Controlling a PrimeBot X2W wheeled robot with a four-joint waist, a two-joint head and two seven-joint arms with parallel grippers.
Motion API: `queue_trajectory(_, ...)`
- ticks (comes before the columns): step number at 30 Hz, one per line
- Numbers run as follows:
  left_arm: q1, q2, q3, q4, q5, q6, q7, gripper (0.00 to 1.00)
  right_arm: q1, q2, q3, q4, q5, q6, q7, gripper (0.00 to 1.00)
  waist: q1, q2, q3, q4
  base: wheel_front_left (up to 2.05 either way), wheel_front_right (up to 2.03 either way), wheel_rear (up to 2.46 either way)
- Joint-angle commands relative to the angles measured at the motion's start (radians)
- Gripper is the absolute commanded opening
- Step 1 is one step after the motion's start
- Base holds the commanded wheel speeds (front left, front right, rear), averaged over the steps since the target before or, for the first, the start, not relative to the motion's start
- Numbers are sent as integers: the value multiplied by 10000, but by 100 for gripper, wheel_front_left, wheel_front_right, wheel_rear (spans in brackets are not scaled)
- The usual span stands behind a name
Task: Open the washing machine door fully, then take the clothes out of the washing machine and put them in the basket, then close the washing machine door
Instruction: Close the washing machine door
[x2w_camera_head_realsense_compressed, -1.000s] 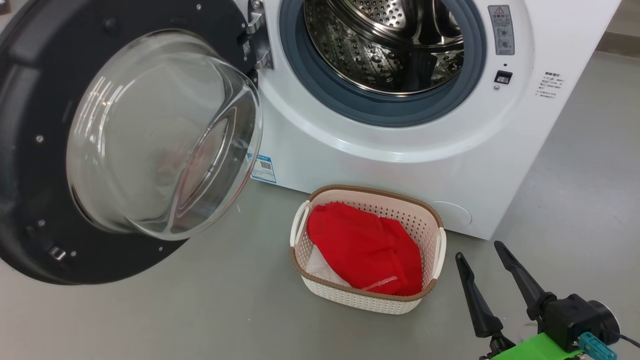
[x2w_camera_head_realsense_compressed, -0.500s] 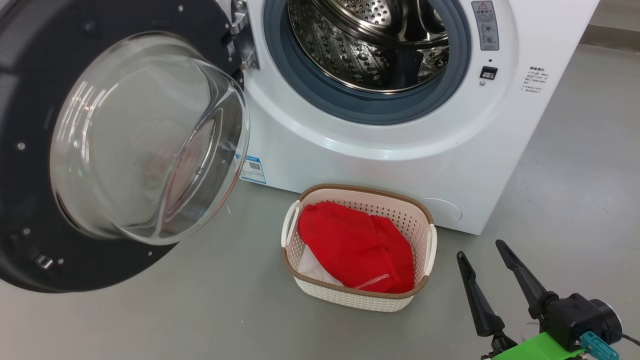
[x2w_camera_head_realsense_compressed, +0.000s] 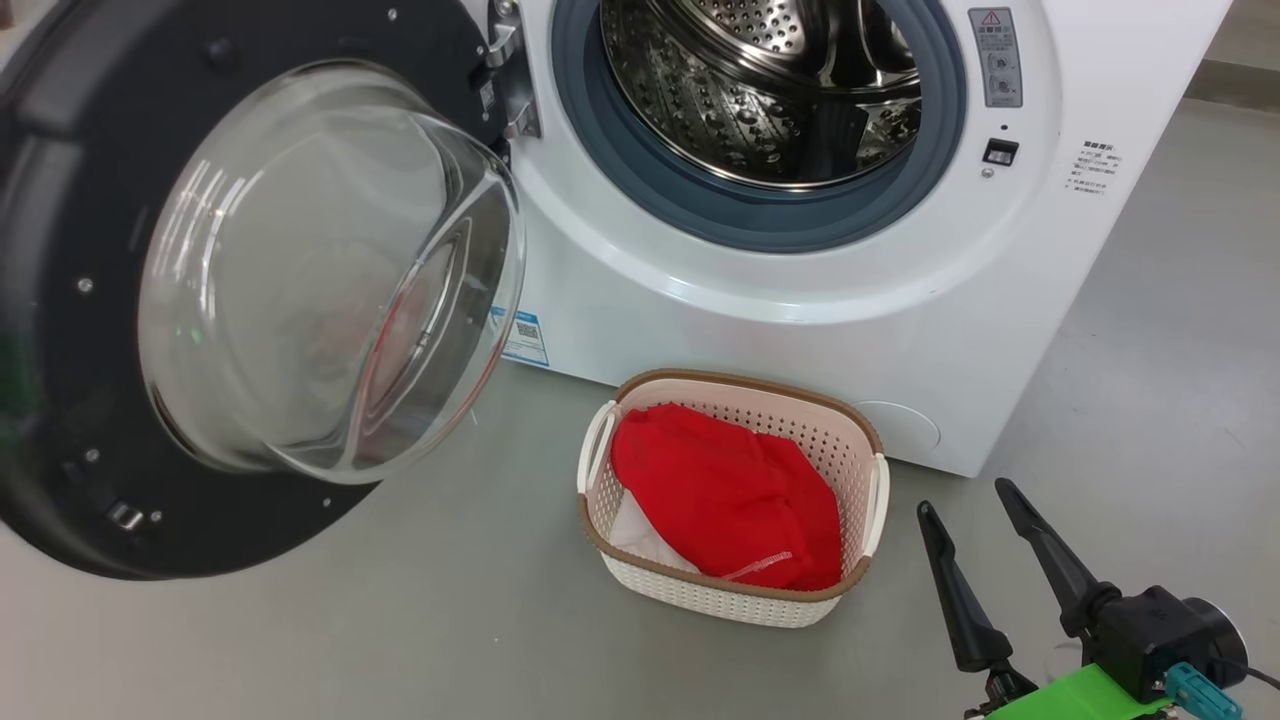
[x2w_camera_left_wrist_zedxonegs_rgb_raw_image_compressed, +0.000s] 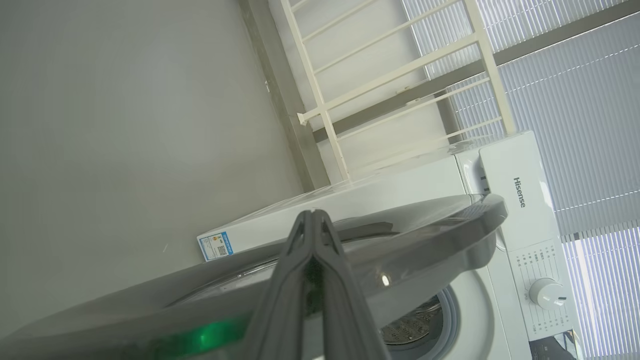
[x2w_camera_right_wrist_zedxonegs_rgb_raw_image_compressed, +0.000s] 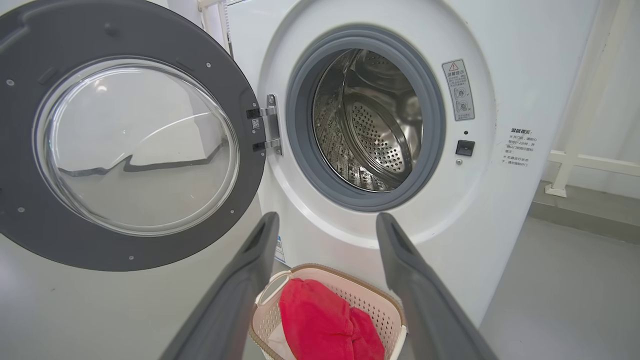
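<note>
- Standing wide open, the washing machine door (x2w_camera_head_realsense_compressed: 300, 280) takes up the left of the head view, with its black rim and bulging glass bowl facing the camera. It hangs on a hinge (x2w_camera_head_realsense_compressed: 505, 70) at the left of the opening.
- The washing machine (x2w_camera_head_realsense_compressed: 800, 300) is white and fronts the camera. Its steel drum (x2w_camera_head_realsense_compressed: 770, 90) shows bare perforated metal inside the grey gasket (x2w_camera_head_realsense_compressed: 640, 190).
- A blue label (x2w_camera_head_realsense_compressed: 525, 338) sits low on the machine front, partly behind the glass bowl.
- The basket (x2w_camera_head_realsense_compressed: 720, 600) stands upright on the grey floor (x2w_camera_head_realsense_compressed: 400, 620), just in front of the machine and below the drum opening, to the right of the door.
- The clothes (x2w_camera_head_realsense_compressed: 730, 490) are red and lie inside the basket, covering most of its bottom. A white piece (x2w_camera_head_realsense_compressed: 640, 540) shows at the basket's near-left corner.
- The right gripper (x2w_camera_head_realsense_compressed: 962, 497) is at the lower right of the head view, near the basket's right side but apart from it. Its fingers are spread wide with nothing between them.
- In the right wrist view those fingers frame the basket and point toward the drum opening.
- The left gripper (x2w_camera_left_wrist_zedxonegs_rgb_raw_image_compressed: 312, 215) has its fingers pressed together at the tips and holds nothing.
- In the left wrist view it lies across the door's outer edge. Cannot tell if it touches the door.
</note>
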Motion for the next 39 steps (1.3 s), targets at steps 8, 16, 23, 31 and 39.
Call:
queue_trajectory(8, 317, -82, 38, -754, -297, -226, 470, 0, -262, -81, 276, -180, 40, 62, -175, 100, 0, -1, -16, 31, 0, 0, 0)
queue_trajectory(16, 793, -473, 123, -1289, -556, -203, 720, 0, -277, -75, 262, -82, 75, 62, -247, 100, 0, -1, -66, 14, 0, 0, 0)
queue_trajectory(23, 1085, -798, 105, -1956, -775, -176, 1073, 0, -243, -72, 279, -46, 119, 62, -308, 100, 0, -1, -113, 40, 0, 0, 0)
queue_trajectory(31, 1551, -1292, 55, -3179, -1020, 86, 1491, 0, -249, -71, 301, 24, 200, 62, -371, 100, 0, -1, -163, 81, 0, 0, 0)
queue_trajectory(39, 2160, -1864, -13, -4530, -1218, 478, 1802, 0, -281, -71, 336, 112, 253, 62, -419, 100, 0, -1, -178, 50, 0, 0, 0)
